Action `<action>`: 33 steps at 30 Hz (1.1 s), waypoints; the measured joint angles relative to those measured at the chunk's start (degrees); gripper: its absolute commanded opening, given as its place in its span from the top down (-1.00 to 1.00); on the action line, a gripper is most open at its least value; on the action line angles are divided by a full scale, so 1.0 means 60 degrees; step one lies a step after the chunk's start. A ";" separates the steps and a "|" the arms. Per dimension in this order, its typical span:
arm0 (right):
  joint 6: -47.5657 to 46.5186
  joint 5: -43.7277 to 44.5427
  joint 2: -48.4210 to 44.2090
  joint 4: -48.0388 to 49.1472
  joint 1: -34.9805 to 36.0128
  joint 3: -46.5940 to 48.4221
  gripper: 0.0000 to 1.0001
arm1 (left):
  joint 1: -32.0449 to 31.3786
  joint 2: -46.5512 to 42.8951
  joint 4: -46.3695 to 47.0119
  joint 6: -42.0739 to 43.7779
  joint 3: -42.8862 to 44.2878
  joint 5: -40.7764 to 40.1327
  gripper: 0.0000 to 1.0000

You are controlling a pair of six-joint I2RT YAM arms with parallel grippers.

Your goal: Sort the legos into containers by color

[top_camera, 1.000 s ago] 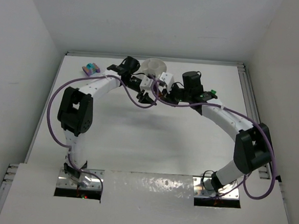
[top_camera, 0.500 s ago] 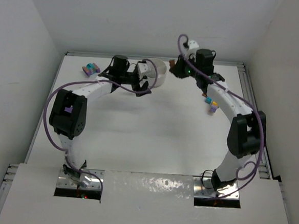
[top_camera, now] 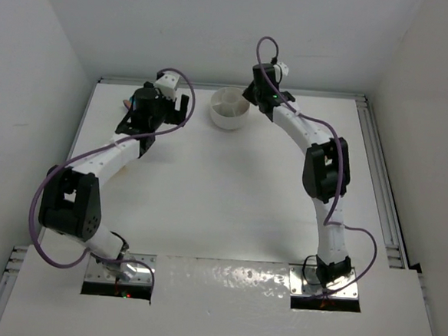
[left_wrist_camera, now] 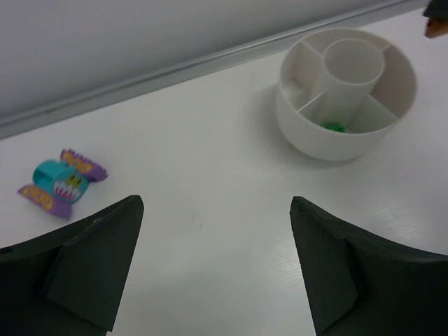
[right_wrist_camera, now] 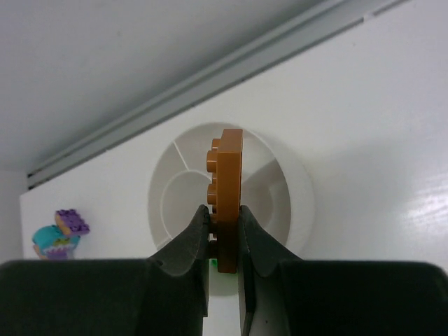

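Far left, near the back corner, there's a little clump of legos: a teal one with purple bits on both sides. I count one teal for sure, but the purples are too mashed together to count.

Your left gripper hangs just this side of the clump, fingers spread wide with nothing between them, so it looks ready to go for that clump.

Middle-back is the one white dish, a round well ringed by curved sections. One green brick sits in the section nearest the left wrist cam. I see nothing else in it.

On the right, your right gripper is pinched nearly closed on one orange brick, held on edge over the dish.

That drop looks like the step in hand. I'd line it up over a bare section, not the green one, and get low before you let go, since a brick on edge could bounce off a divider into the wrong slot.
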 measured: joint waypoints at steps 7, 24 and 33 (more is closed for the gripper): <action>0.0306 0.0758 0.0270 -0.0528 0.0488 -0.0011 1.00 | 0.0368 -0.0215 -0.0117 -0.0324 -0.0896 -0.1184 -0.70; 0.0390 0.0732 0.0903 -0.0412 0.0474 -0.0160 0.46 | 0.0492 -0.0226 0.0222 -0.0455 -0.1162 -0.1395 -0.71; 0.0302 0.0685 0.0681 -0.0117 0.0477 -0.0280 0.03 | 0.0495 -0.0226 0.0284 -0.0459 -0.1162 -0.1348 -0.72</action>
